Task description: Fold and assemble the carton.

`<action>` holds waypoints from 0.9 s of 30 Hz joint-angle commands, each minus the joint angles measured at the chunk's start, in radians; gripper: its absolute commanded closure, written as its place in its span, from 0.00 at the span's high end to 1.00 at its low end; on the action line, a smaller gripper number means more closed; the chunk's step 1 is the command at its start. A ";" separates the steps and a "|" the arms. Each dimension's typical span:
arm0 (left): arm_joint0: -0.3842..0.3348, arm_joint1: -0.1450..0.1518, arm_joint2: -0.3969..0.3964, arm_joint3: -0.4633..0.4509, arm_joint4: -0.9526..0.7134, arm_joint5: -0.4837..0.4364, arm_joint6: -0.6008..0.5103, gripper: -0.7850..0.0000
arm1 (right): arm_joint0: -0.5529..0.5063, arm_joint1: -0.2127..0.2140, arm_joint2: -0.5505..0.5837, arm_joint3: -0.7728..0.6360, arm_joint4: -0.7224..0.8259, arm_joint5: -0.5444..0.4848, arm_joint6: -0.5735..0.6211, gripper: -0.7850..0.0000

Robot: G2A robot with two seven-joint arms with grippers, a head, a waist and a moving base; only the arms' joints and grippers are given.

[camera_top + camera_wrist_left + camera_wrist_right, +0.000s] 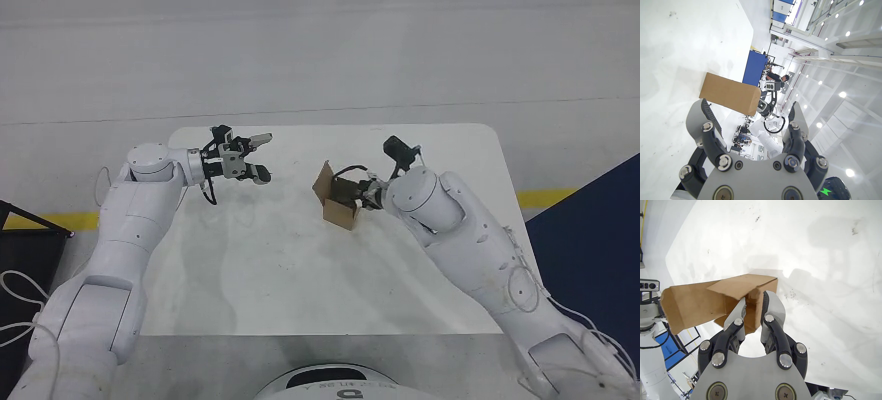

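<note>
A small brown carton (335, 196) lies on the white table (300, 280), near the middle of its far half. It is partly formed, with flaps standing open at one end (694, 306). My right gripper (754, 300) is partly open around one side wall of the carton (758, 311), one finger inside and one outside; it reaches the carton from the right (362, 192). My left gripper (262, 156) hovers open to the left of the carton, a short gap away, with nothing between its fingers (709, 111). The carton's closed side (728, 92) faces it.
The table's right edge (505, 180) and rounded far corners bound the work area. A dark blue panel (600, 230) stands off the table to the right. Bare tabletop (280, 290) stretches in front of the carton.
</note>
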 commanded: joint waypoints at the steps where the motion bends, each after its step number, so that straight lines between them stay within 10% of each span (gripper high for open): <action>1: 0.000 0.000 0.000 0.000 0.000 0.000 0.000 1.00 | -0.021 0.005 0.025 -0.021 0.008 0.000 0.000 0.34; 20: 0.000 0.000 0.000 0.000 0.000 0.000 0.000 1.00 | -0.104 -0.043 0.004 -0.070 0.163 0.000 -0.043 0.24; 27: 0.000 0.000 0.000 0.000 0.000 0.000 0.000 1.00 | -0.044 -0.101 -0.066 -0.033 0.309 0.000 -0.186 0.37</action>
